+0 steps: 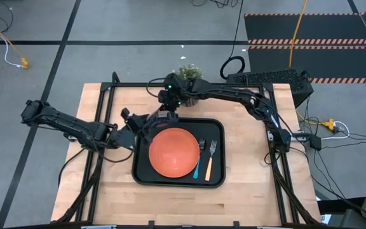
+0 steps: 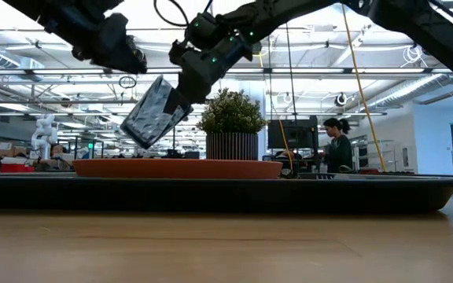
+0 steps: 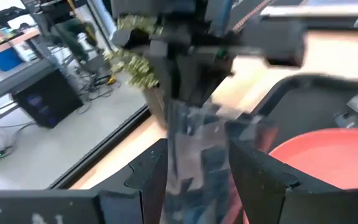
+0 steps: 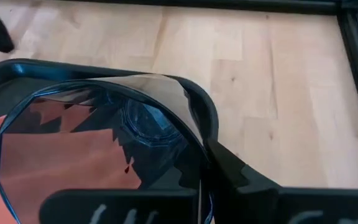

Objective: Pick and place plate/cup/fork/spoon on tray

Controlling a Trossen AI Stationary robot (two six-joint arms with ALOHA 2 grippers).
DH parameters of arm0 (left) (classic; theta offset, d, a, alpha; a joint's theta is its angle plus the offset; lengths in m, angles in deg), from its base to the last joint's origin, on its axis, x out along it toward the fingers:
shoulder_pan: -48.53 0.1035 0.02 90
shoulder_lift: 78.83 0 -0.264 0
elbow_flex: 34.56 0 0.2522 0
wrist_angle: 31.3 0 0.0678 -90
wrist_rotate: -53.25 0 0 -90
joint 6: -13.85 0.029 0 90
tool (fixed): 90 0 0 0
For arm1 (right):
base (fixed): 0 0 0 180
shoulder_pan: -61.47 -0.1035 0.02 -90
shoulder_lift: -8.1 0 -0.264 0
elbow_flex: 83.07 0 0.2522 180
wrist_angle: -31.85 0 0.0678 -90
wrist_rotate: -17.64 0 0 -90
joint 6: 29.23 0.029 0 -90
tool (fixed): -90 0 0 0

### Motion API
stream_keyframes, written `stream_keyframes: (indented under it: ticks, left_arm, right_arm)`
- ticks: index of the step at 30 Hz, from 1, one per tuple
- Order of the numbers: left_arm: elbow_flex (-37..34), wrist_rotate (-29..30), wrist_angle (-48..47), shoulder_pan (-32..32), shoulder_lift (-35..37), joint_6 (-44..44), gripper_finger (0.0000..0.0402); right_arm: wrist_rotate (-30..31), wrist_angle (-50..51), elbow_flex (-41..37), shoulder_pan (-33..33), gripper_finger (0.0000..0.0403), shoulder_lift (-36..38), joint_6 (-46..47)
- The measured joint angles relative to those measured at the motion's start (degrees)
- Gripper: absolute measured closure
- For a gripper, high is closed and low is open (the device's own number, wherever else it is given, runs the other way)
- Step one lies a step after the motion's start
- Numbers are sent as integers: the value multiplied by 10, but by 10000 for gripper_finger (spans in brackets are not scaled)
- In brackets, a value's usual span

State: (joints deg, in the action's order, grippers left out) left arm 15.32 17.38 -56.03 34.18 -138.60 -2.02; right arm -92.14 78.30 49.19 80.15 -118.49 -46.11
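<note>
We're looking at a handover in mid-air. The right gripper (image 2: 181,101) is pinched on the rim of the cup (image 2: 152,112), one finger inside the mouth and one outside, as the right wrist view shows. The tumbler hangs tilted above the tray (image 1: 219,127), over its far-left corner, clear of the plate (image 1: 173,152).

The left gripper (image 1: 138,130) has its fingers (image 3: 260,180) partly open on either side of the cup's body, not closed on it. We judge it is set to take the cup around the wall, since a rim pinch leaves it hanging crooked and would be awkward for setting it down upright.

Down on the tray, the orange plate sits left of centre. The spoon (image 1: 199,158) and the fork (image 1: 210,159) lie side by side to its right, handles pointing toward the near edge. So the cup looks like the last piece to land.

The potted plant (image 1: 188,73) stands just beyond the tray's far edge, close behind the arms, something to keep clear of.
</note>
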Motion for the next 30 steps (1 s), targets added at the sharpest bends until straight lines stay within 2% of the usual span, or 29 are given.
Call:
stream_keyframes:
  ticks: [7,18,30]
  left_arm:
    - [0,4,-55,6,-2,-19,229]
    - [0,7,-55,8,-2,-9,229]
    - [0,7,-55,8,-2,-8,229]
  right_arm:
    - [0,-25,0,-8,403,1,14]
    - [0,-97,-73,1,403,2,42]
    - [17,-107,-112,1,403,3,48]
